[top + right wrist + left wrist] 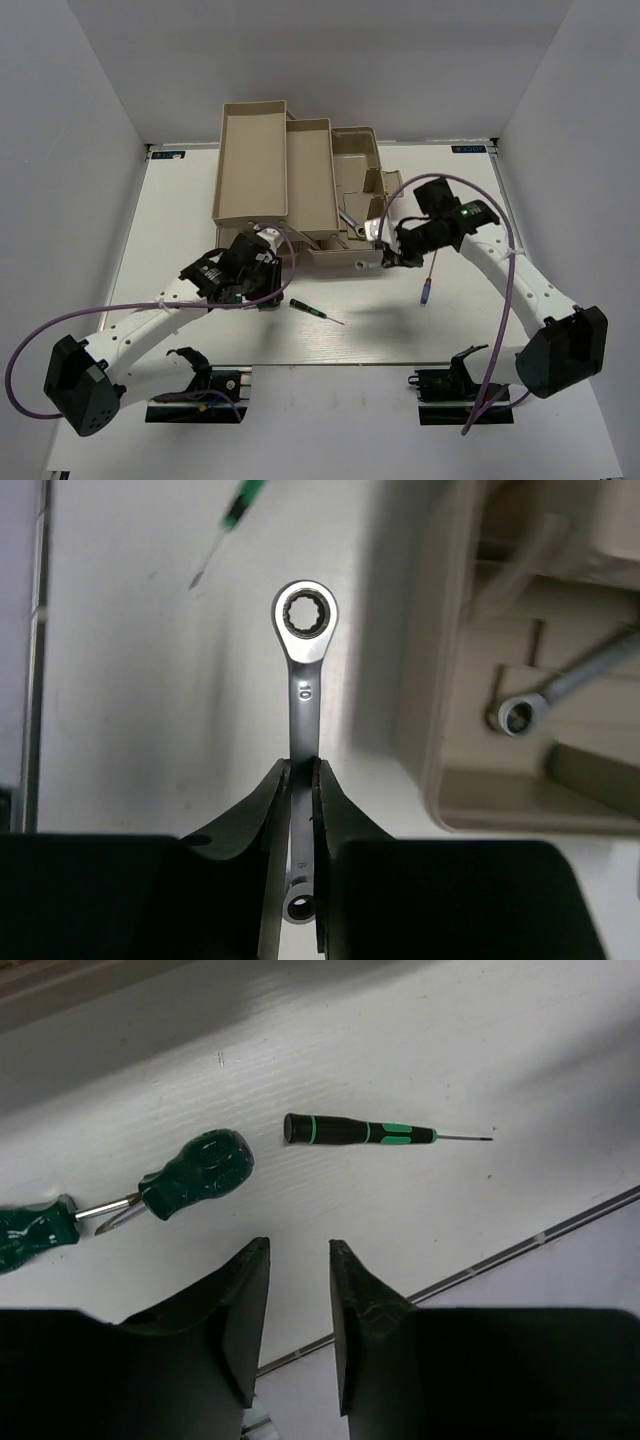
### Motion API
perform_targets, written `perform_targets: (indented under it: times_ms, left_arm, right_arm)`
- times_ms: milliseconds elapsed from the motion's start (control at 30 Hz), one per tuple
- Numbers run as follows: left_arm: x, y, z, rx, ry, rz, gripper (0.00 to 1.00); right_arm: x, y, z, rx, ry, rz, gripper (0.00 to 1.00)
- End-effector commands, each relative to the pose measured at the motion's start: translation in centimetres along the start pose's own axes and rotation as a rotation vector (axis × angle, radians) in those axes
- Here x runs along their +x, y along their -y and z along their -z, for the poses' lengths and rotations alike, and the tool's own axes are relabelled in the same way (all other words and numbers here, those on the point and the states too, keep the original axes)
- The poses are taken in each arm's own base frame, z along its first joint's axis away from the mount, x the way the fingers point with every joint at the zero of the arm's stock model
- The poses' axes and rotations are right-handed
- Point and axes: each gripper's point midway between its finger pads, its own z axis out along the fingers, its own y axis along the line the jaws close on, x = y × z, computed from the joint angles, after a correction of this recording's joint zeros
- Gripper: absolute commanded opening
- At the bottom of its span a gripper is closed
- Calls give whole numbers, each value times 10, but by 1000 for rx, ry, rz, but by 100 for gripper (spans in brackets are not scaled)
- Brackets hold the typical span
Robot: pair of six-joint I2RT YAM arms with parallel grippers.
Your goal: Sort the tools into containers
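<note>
- Our right pincer [302,767] is pinching the shank of a silver ratcheting wrench [303,670], just beside the beige toolbox [440,780].
- A second wrench [560,685] lies in a toolbox compartment.
- Our left pincer [300,1250] is spread and holds nothing, above the counter [480,1050].
- On the counter near it lie a stubby green screwdriver [200,1172], its twin [30,1235] and a slim black-handled screwdriver [350,1131].
- A red-and-blue-handled screwdriver [426,293] lies on the counter.

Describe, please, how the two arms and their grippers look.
The left arm and right arm have white links, black joint housings and a looping purple cable each. The left gripper and right gripper each have two black wedge-shaped fingers.
</note>
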Motion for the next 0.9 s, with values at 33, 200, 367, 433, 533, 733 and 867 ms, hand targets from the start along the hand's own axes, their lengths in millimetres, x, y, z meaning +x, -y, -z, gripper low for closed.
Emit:
perform_targets:
  times_ms: [33, 200, 367, 433, 533, 733, 867]
  left_arm:
    - [-20, 18, 0, 49, 36, -35, 37]
    - [-23, 35, -6, 89, 19, -85, 34]
    - [-23, 46, -9, 106, 2, -135, 45]
    - [-15, 57, -12, 131, -28, -194, 53]
    - [-12, 65, -11, 145, -34, -280, 58]
    - [-2, 75, -30, 107, -128, -499, 59]
    - [2, 79, -44, 45, -168, -677, 59]
  right_arm:
    - [-24, 64, 21, 237, 81, -317, 0]
    - [-19, 121, 27, 305, 66, -539, 0]
    - [7, 143, 4, 277, -23, -807, 0]
    - [11, 162, -4, 272, -45, -845, 1]
    - [9, 171, -9, 242, -40, -894, 38]
    - [-7, 173, 9, 268, 38, -862, 59]
    - [-3, 152, 36, 276, 69, -846, 52]
